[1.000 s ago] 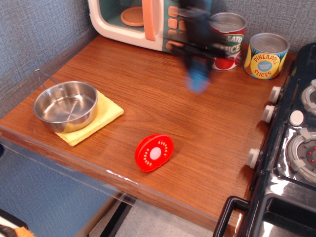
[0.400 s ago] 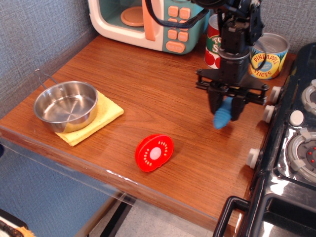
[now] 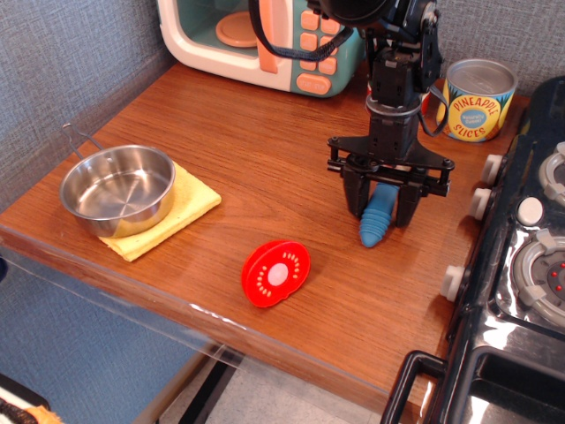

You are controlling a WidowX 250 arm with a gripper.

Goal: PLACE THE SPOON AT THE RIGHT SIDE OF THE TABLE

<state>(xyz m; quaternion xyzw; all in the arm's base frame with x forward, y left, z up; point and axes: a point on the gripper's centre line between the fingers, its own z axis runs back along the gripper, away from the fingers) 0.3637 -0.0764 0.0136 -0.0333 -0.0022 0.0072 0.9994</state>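
The spoon (image 3: 376, 223) shows as a chunky ribbed blue handle lying on the table between my fingers; its metal head is hidden inside the gripper. My gripper (image 3: 381, 205) is open around the spoon, which lies on the brown wood-grain table (image 3: 265, 168), right of centre and left of the stove.
A red tomato slice (image 3: 275, 272) lies near the front edge. A steel pot (image 3: 117, 189) sits on a yellow cloth (image 3: 185, 210) at the left. A toy microwave (image 3: 265, 35) and a pineapple can (image 3: 477, 99) stand at the back. A black stove (image 3: 521, 256) borders the right.
My gripper moved from the back near the cans forward and right with the spoon, then shifted slightly left and lower toward the table surface.
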